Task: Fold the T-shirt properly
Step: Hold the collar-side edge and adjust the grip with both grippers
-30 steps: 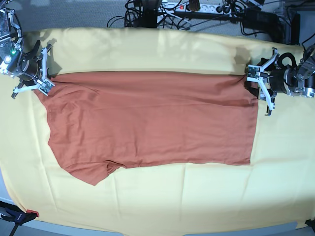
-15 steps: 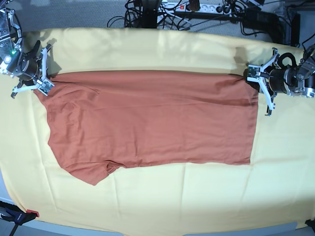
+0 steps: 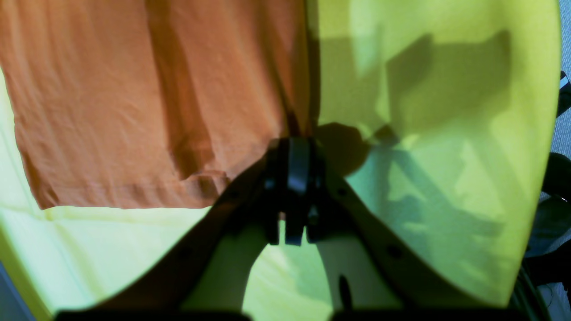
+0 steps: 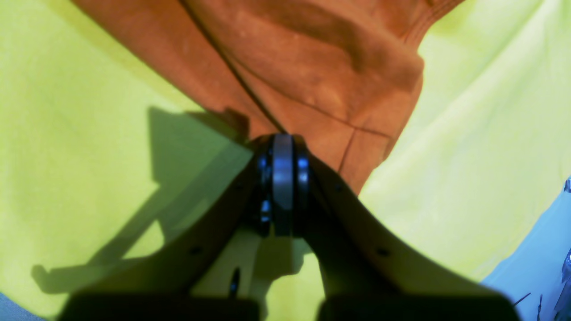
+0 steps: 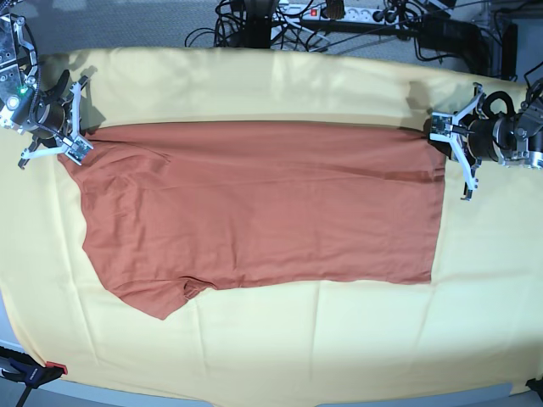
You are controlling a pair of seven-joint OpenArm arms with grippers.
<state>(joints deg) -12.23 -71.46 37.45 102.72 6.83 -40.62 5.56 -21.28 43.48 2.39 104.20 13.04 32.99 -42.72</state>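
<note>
Pale-yellow cloth [image 5: 254, 356]: largest item, spread over most of the view, a few faint creases running through its near part; grey-blue surface [image 5: 144, 30] shows past its far edge, a light-blue strip past its near edge. T-shirt [image 5: 254, 203], rust-orange: lies on the middle of the cloth, broad side to side, its far edge nearly straight. A long crease runs across it a little inside that edge; small wrinkles gather toward the right arm's side, where the near edge drops to a pointed corner with a bunched fold beside it. Cables and black hardware [image 5: 365, 25]: beyond the cloth's far edge. Left hand [image 3: 294, 178]: clenched on the shirt's far corner on its own side, fingertips together at the fabric edge; shadow cast on the cloth beside it. Right hand [image 4: 283, 178]: clenched likewise on the opposite far corner, a seam visible near the tips. Small red piece [image 5: 56, 367]: on a dark fixture at the near corner, right-arm side.
</note>
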